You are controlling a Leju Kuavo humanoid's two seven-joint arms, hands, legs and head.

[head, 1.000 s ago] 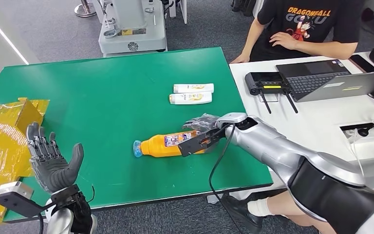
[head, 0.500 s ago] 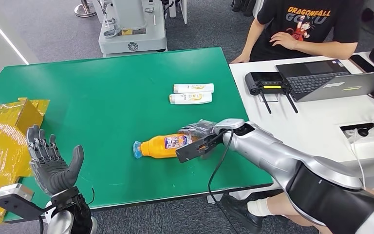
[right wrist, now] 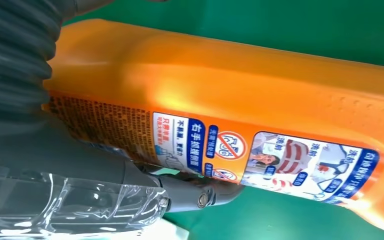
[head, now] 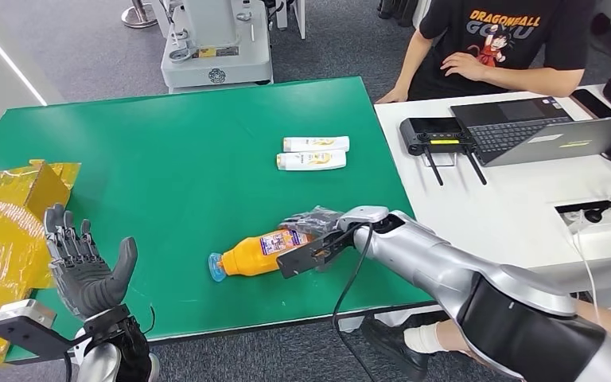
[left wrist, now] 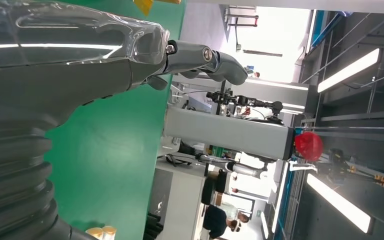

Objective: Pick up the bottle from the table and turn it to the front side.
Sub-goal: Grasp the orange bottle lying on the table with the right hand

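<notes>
The orange bottle (head: 264, 252) is on its side at the green table (head: 167, 159), near the front edge and a little right of the middle. Its long axis runs almost left to right, slightly tilted, with the blue cap (head: 215, 267) pointing toward the robot's left and the base toward the right arm. The right hand (head: 312, 225) is at the base end of the bottle, so this hand is clearly the nearer one. In the right wrist view a thumb (right wrist: 200, 194) presses against the label (right wrist: 260, 160) and the hand is against the orange body. The far side of the hand is hidden, so I cannot tell whether this is a hold or only a touch. The bottle is either touching the table or just above it; I cannot tell which. The left hand (head: 83, 267) is raised well apart at the left, its fingers spread and holding nothing. The label facing the wrist camera shows small warning print.
</notes>
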